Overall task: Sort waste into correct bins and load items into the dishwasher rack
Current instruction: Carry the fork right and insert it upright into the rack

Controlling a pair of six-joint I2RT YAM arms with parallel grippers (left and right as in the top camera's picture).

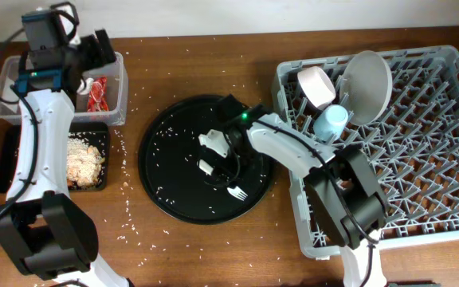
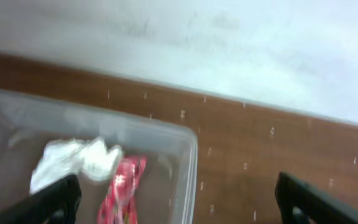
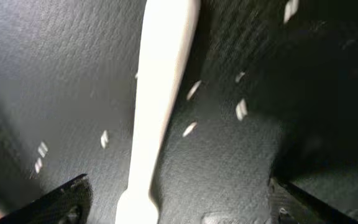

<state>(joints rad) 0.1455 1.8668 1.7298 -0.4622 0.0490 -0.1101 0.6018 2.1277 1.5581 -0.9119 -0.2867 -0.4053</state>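
Left tool [image 2: 176,194]: released. Its fingers stand wide apart and grasp nothing. I hold it over a corner of the clear tub [image 2: 188,149]. Inside the tub, the crumpled white napkin [image 2: 73,160] and the red snack wrapper [image 2: 122,186] lie touching each other.

Right tool [image 3: 179,198]: released. I hold it low over the round black tray [image 3: 55,74], one finger on each side of the white fork [image 3: 165,81] handle, neither touching it. The fork lies flat on that tray among loose rice grains [image 3: 241,109].

Overhead view: the shallow black tray [image 1: 8,163] sits just beside the tub and holds the rice scraps [image 1: 82,159]. At the right of the table [image 1: 213,64], the dishwasher rack [image 1: 421,183] holds the bowl [image 1: 317,84], cup [image 1: 331,121] and plate [image 1: 366,84], grouped near one corner.
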